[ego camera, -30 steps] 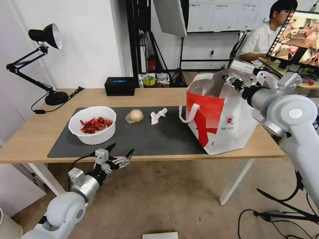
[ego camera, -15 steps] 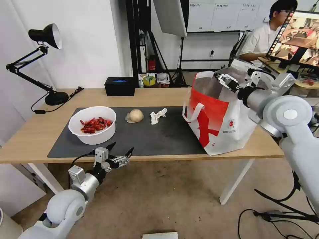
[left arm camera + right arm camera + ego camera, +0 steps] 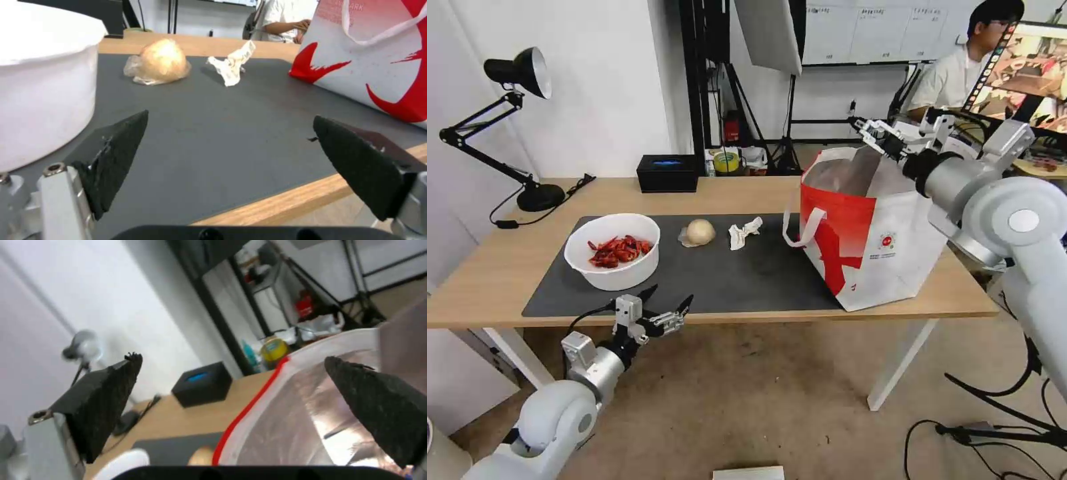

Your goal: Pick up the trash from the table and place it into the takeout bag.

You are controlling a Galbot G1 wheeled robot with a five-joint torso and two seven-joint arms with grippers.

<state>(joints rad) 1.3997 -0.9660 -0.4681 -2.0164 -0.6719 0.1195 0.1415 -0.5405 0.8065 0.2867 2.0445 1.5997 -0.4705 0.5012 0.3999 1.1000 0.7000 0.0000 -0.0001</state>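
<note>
So the right hand (image 3: 872,133) is up in the air just above the open top of the takeout bag (image 3: 887,247), fingers spread wide and nothing between them; the right wrist view looks past both black fingertips (image 3: 111,396) straight into the bag's silver lining. The bag stands upright at the right end of the tabletop (image 3: 507,267), partly on the dark mat (image 3: 747,273), one white handle drooping down its red side. The left hand (image 3: 662,313) hangs just off the front edge of the tabletop, below the mat's front left part, also spread open and empty. Trash on the mat: the white bowl (image 3: 614,252) of red shells sits toward the left end, close to the left hand. The bun (image 3: 699,232) in its bit of clear wrap is about mid-mat toward the back edge, and the crumpled tissue (image 3: 743,233) lies just beside it on the bag's side, not touching either. Near the back edge there's a black tissue box (image 3: 667,173), and a black desk lamp (image 3: 507,127) stands at the back left corner.
</note>
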